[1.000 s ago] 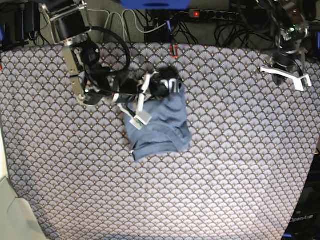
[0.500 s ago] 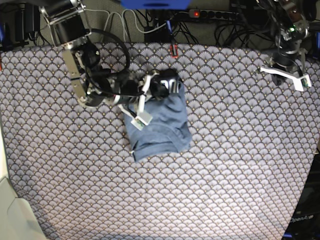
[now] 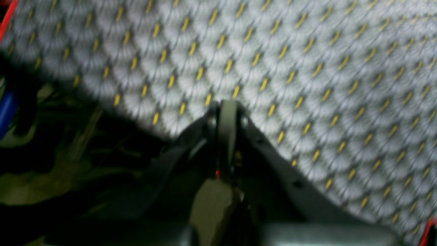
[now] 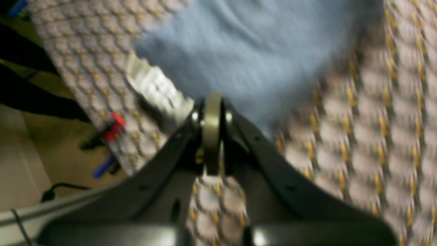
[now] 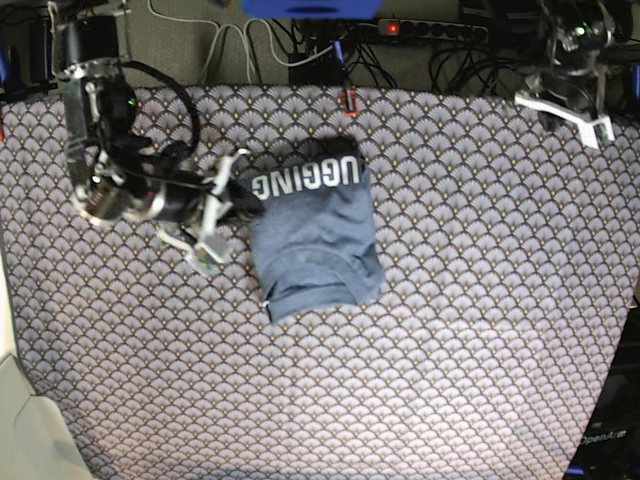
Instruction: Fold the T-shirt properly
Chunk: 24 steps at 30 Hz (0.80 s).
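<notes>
The slate-blue T-shirt (image 5: 318, 235) lies folded into a small rectangle at the middle of the table, white "UGGING" lettering (image 5: 305, 178) along its far edge. My right gripper (image 5: 238, 192) is shut and empty just left of the shirt, apart from it. In the right wrist view its tips (image 4: 211, 112) are closed over the cloth, with the T-shirt (image 4: 256, 51) and blurred lettering (image 4: 153, 85) ahead. My left gripper (image 5: 575, 112) is at the far right corner, shut and empty; its tips (image 3: 227, 109) hang over the table's edge.
The fan-scale tablecloth (image 5: 450, 330) covers the table. Cables and a power strip (image 5: 430, 28) run behind the far edge, with a small red clip (image 5: 347, 100) on that edge. A beige surface (image 5: 20, 420) lies off the left front corner.
My right gripper has pulled back to the left off the shirt's far edge, uncovering the lettering. The left gripper has moved slightly farther back at the right corner.
</notes>
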Each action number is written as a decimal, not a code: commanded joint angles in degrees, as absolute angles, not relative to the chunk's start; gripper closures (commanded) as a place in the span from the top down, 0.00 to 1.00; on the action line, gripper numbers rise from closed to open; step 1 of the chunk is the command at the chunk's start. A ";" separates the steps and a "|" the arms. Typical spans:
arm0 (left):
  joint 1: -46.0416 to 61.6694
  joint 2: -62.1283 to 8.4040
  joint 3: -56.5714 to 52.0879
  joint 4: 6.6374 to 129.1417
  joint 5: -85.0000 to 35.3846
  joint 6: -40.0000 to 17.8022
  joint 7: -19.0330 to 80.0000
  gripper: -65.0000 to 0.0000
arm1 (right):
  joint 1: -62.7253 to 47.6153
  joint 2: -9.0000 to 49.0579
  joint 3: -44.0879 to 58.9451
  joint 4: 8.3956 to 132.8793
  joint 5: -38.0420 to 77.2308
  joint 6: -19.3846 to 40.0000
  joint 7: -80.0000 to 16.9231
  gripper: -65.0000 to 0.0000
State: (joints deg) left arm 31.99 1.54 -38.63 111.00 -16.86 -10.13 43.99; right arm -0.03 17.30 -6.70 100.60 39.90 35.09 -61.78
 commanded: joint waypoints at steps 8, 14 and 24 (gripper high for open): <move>42.15 -4.35 -28.62 111.25 -16.75 -10.15 42.51 0.00 | -18.15 22.37 9.71 113.71 41.27 35.30 -60.44 0.00; 42.95 -4.53 -23.69 103.96 -14.11 -10.15 42.51 0.00 | -35.74 22.55 19.74 113.54 41.19 35.30 -51.56 0.00; 40.13 -7.08 -8.75 76.88 -1.63 -9.54 19.74 0.00 | -50.77 13.41 15.96 102.46 15.78 35.30 -29.32 0.00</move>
State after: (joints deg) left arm 39.70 -6.81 -8.45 75.75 -1.61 -9.65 20.62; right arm -49.82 12.99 15.70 101.51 14.90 34.85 -29.19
